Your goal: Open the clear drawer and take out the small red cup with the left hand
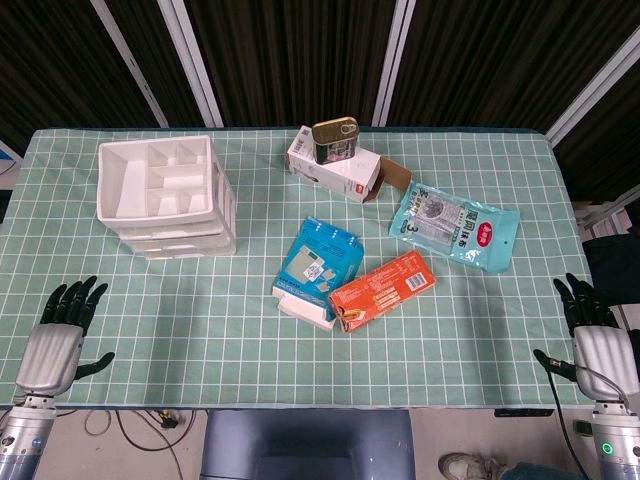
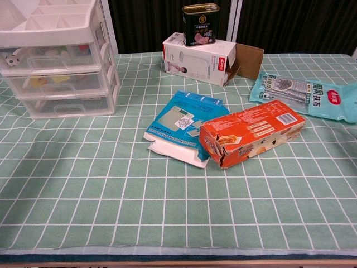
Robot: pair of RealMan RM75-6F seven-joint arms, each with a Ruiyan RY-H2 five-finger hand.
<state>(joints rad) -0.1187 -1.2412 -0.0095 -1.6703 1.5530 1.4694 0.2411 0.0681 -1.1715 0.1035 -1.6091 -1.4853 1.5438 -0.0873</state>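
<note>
A clear plastic drawer unit (image 1: 165, 200) (image 2: 56, 67) stands at the back left of the table, its three drawers pushed in. Small items show dimly through the drawer fronts in the chest view, with a hint of red (image 2: 83, 48) in the top drawer; I cannot make out a cup. My left hand (image 1: 62, 335) hovers over the table's near left edge, fingers spread, holding nothing, well in front of the drawers. My right hand (image 1: 590, 330) hovers over the near right edge, fingers apart and empty. Neither hand shows in the chest view.
A white box (image 1: 335, 172) with a tin can (image 1: 334, 140) on top stands at the back centre. A blue packet (image 1: 318, 258) and an orange box (image 1: 385, 288) lie mid-table. A light blue pouch (image 1: 455, 228) lies to the right. Green checked cloth (image 1: 180, 320) covers the table.
</note>
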